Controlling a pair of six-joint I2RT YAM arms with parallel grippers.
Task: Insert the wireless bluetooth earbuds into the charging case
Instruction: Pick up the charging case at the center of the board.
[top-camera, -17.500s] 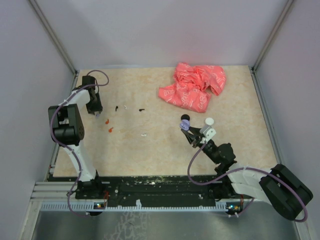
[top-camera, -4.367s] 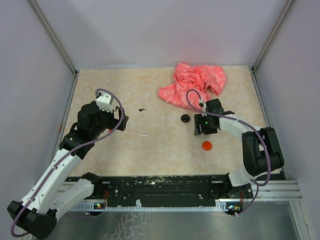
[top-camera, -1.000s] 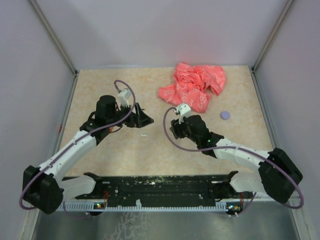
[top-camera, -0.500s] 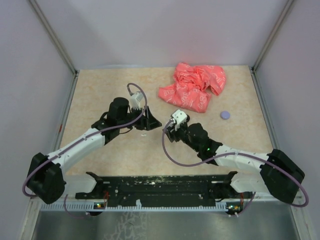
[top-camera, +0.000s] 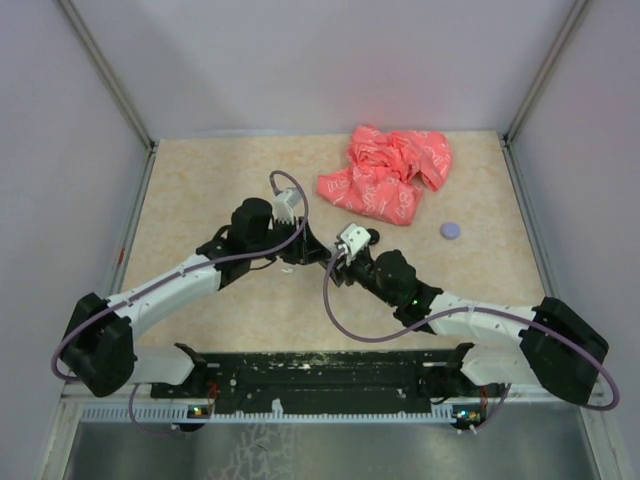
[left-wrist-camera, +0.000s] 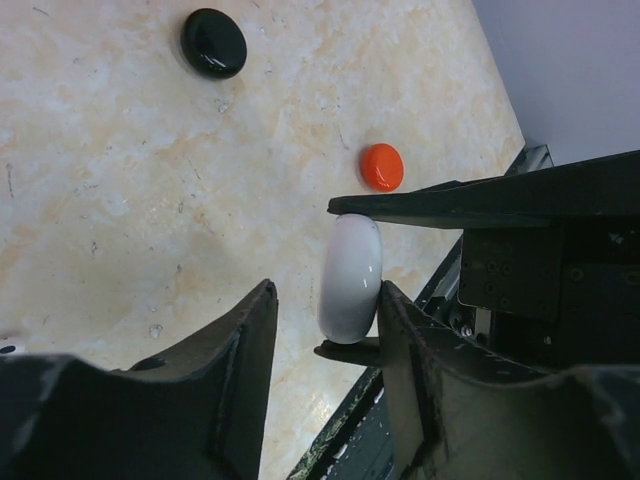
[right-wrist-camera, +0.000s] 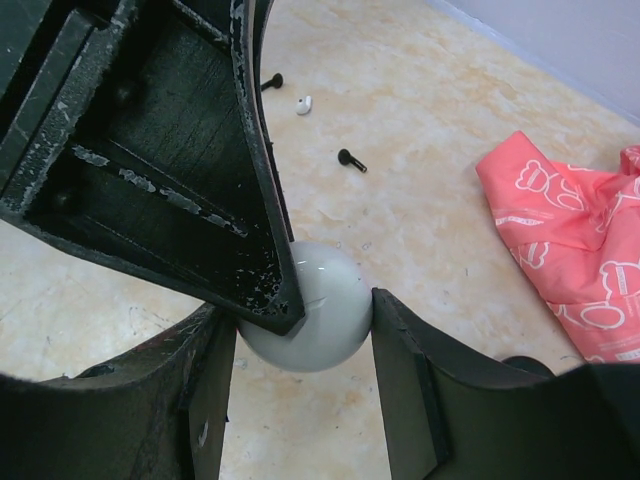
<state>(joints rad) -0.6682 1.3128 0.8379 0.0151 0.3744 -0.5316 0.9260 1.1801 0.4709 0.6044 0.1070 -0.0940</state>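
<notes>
The white round charging case (right-wrist-camera: 325, 305) is closed and held off the table between the fingers of my right gripper (right-wrist-camera: 305, 355), which is shut on it. My left gripper (left-wrist-camera: 325, 335) is open and straddles the same case (left-wrist-camera: 350, 270). One of its fingers (left-wrist-camera: 405, 350) touches the case and the other stands apart. In the top view the two grippers meet mid-table, left (top-camera: 316, 252) and right (top-camera: 330, 262). A black earbud (right-wrist-camera: 350, 160), a white earbud (right-wrist-camera: 303, 104) and another black earbud (right-wrist-camera: 270, 80) lie loose on the table.
A black disc (left-wrist-camera: 213, 42) and an orange disc (left-wrist-camera: 381, 166) lie on the table. A pale purple disc (top-camera: 451, 230) lies at the right. A crumpled pink cloth (top-camera: 385, 175) sits at the back. The black rail (top-camera: 320, 370) runs along the near edge.
Both arms have moved in toward the table's middle. My left gripper has moved right until its fingers are around the case that my right gripper holds.
</notes>
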